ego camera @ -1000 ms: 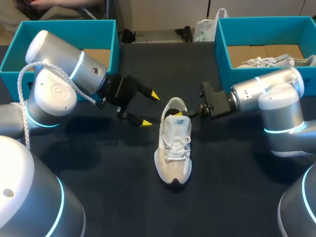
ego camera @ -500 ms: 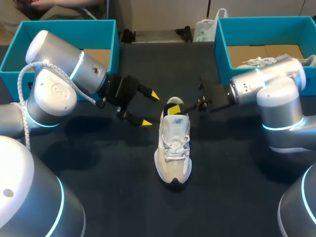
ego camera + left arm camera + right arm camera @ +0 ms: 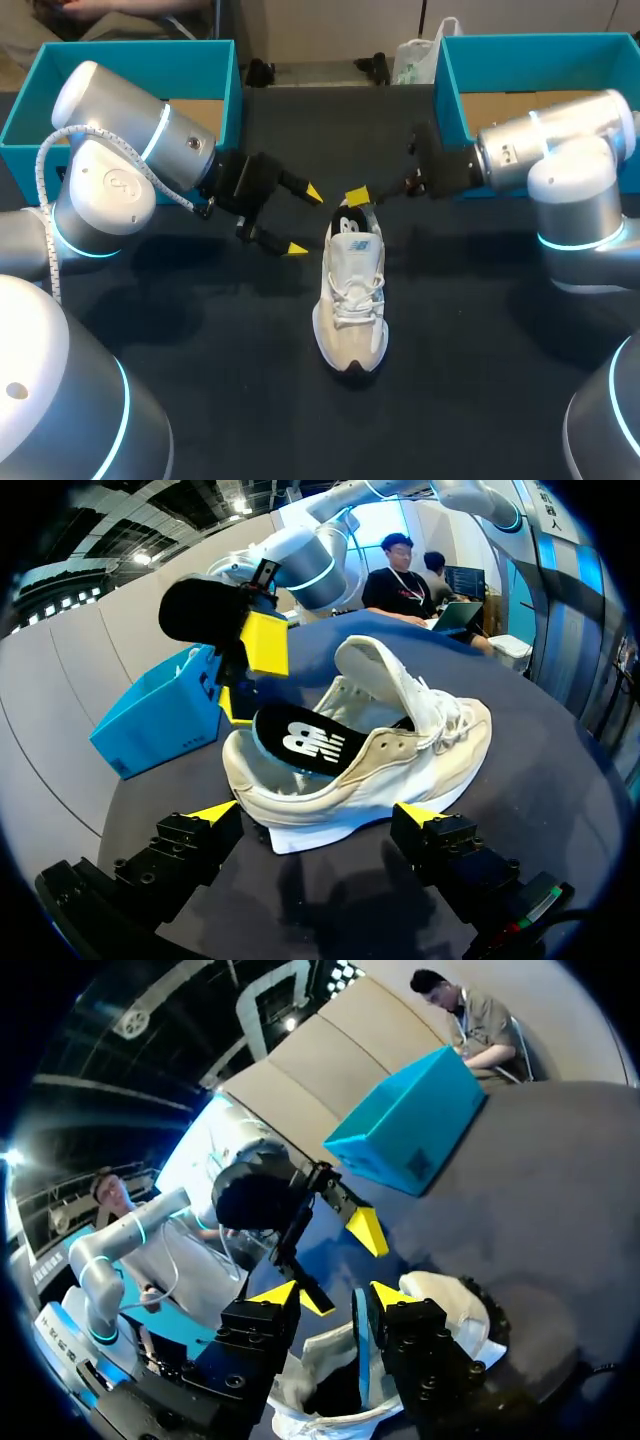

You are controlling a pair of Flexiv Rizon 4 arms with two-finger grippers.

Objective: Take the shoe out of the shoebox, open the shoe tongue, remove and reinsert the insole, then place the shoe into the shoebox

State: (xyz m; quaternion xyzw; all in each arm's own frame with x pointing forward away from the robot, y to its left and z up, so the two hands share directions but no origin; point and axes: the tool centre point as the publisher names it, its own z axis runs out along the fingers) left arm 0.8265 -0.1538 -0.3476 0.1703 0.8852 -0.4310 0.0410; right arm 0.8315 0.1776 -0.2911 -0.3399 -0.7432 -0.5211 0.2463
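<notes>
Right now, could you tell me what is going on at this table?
The white shoe lies on the table with its tongue raised. The right gripper is part open around the heel end of the black insole, which sticks partly out of the shoe. The left gripper hangs open beside the shoe, touching nothing.

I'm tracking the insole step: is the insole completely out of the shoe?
No, the black insole lies partly inside the shoe, with its heel end lifted at the shoe's back rim.
</notes>
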